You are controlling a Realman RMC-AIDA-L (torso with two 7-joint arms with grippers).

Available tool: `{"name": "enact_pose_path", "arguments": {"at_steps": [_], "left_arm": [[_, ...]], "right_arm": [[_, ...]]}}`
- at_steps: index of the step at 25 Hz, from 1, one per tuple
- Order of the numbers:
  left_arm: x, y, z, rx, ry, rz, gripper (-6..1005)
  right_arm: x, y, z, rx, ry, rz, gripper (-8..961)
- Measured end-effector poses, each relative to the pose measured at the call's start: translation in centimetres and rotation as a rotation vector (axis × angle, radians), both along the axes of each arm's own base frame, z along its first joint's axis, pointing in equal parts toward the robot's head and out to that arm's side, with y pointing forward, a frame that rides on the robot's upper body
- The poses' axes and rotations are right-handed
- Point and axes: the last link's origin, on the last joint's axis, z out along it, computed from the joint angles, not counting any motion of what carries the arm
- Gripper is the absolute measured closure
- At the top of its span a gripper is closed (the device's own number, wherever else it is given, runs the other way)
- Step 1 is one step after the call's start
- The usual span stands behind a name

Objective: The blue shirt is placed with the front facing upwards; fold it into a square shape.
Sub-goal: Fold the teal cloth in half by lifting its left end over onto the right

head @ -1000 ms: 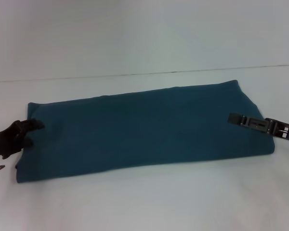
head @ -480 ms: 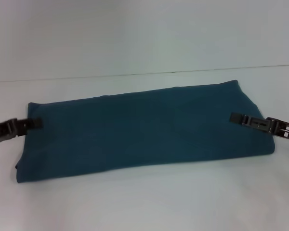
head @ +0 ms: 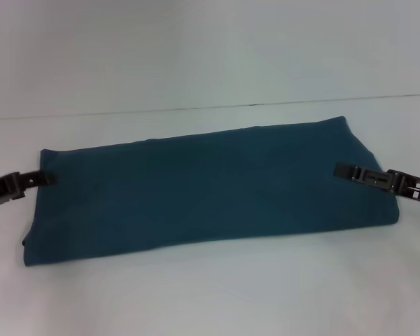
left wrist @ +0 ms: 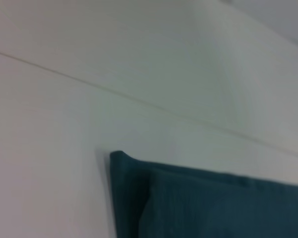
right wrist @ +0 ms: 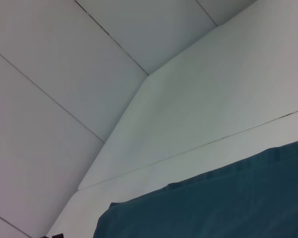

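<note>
The blue shirt [head: 206,189] lies folded into a long band across the white table [head: 210,294], stretched between both pincers. The right gripper [head: 339,169] reaches in low and level from the side, its tip over the band's end; the left gripper [head: 50,178] does likewise at the opposite end, over the edge. Whether either pincer is apart or clamped on cloth cannot be told. The left wrist view alone shows a layered corner of the shirt [left wrist: 198,203]; the right wrist view shows the shirt's far edge [right wrist: 213,208] and wall panels beyond.
</note>
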Motion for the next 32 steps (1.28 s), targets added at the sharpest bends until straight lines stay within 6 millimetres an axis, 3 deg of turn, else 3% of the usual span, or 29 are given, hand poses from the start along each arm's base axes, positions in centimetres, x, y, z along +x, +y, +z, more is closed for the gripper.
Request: {"name": "enact_pose_path", "arguments": {"at_steps": [5, 9, 19, 32], "left_arm": [[-1.1, -0.3, -0.5, 0.022, -0.117, 0.161, 152], [-1.4, -0.2, -1.2, 0.047, -0.163, 0.234, 135], [-1.0, 0.1, -2.2, 0.032, 0.014, 0.048, 130], [-1.5, 0.1, -2.5, 0.025, 0.025, 0.067, 130]], "right_arm": [[0.1, -0.1, 0.0, 0.002, -0.001, -0.005, 118], [0.0, 0.0, 0.0, 0.003, -0.003, -0.001, 118], [0.1, 0.0, 0.0, 0.006, -0.006, -0.002, 118], [0.1, 0.0, -0.1, 0.006, -0.006, -0.001, 118]]}}
